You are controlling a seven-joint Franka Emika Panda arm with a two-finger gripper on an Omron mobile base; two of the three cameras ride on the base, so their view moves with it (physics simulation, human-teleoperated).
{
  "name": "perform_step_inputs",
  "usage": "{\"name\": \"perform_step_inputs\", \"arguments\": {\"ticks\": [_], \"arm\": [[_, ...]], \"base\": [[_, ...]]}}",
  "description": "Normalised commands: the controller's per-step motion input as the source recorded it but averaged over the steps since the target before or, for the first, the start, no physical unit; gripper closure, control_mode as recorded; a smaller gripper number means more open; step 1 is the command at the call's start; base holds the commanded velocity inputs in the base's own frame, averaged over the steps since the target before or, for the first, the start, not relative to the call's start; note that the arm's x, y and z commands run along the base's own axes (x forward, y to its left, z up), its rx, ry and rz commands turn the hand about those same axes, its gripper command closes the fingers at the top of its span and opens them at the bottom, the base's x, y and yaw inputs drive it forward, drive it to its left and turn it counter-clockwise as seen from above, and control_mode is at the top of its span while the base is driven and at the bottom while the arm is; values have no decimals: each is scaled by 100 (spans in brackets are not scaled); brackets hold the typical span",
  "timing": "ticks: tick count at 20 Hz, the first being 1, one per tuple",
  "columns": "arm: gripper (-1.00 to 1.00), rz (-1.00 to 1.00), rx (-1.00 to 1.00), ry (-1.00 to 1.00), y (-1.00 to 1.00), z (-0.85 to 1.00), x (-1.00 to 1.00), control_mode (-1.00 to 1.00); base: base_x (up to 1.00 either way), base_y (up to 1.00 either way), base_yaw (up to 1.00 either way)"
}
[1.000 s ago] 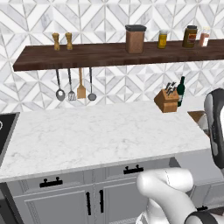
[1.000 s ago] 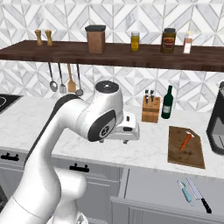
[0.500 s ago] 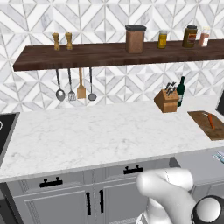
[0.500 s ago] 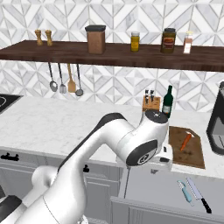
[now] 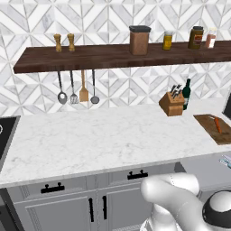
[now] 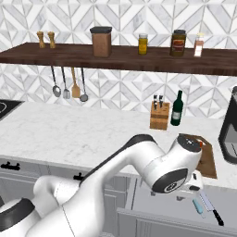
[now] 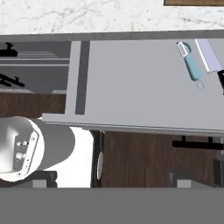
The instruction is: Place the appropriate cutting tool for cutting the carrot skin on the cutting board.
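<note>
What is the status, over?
End effector over the open drawer, state unclear. Blue-handled peeler beside the knife in the drawer, ungrasped. Carrot on cutting board. Path clear.

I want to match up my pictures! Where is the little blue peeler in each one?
Left base view: just a sliver of the peeler at the right edge, in the open drawer below the counter.
Right base view: bottom right, lying in the drawer, left of the knife.
Hand view: top right, with the knife beside it on the right.
Shared landmark: the cutting board on the counter just behind the drawer.
</note>
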Motion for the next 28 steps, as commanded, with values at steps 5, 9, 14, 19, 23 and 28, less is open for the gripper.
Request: {"name": "perform_step_inputs", "arguments": {"ticks": [5, 9, 14, 19, 23, 28], "arm": [[-100, 0, 0, 2, -42, -18, -3, -100], [-100, 0, 0, 1, -44, -36, 4, -100], [-100, 0, 1, 4, -43, -57, 42, -100], [-100, 0, 2, 14, -31, -56, 68, -100], [-100, -1, 8, 16, -28, -72, 51, -100], [-100, -3, 11, 10, -24, -75, 36, -100]], "base": [[0, 0, 0], [0, 0, 0], [0, 0, 0], [0, 0, 0], [0, 0, 0], [0, 0, 0]]}}
